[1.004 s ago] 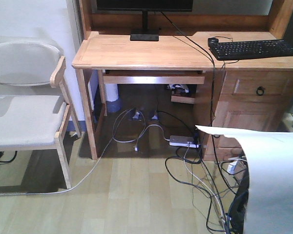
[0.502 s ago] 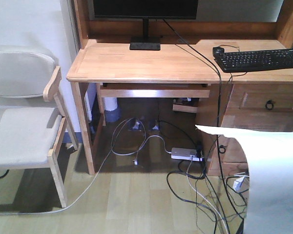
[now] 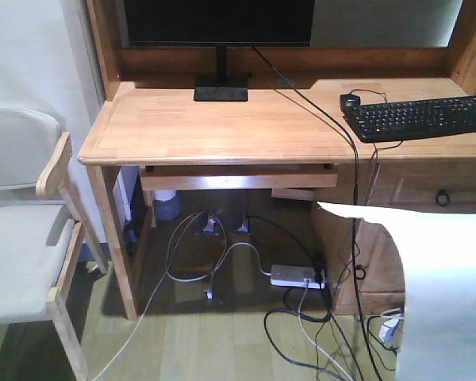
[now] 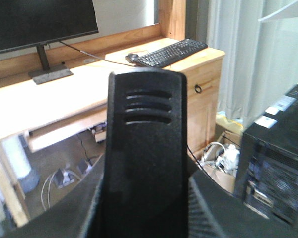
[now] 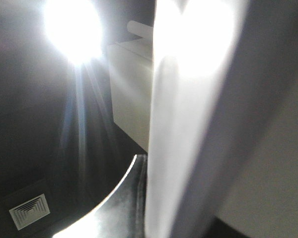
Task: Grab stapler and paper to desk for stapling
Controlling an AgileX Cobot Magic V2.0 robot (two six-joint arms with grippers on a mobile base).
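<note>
Closer now, the surface [image 3: 222,131] lies ahead of your left gripper [image 4: 144,213], seemingly clenched on the stapler [image 4: 145,124]; paper [image 3: 444,302] hides the right gripper, so you cannot tell.

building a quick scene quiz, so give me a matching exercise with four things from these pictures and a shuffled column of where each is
Things:
1. white floppy sheet of paper
2. black rectangular keyboard
3. white plastic power strip
4. pale cushioned wooden chair

Places:
A. on the floor under the honey-coloured wooden desk
B. on the right of the desk top
C. left of the desk
D. upright in the lower right foreground

Pairs: 1-D, 2-B, 3-A, 4-C
</note>
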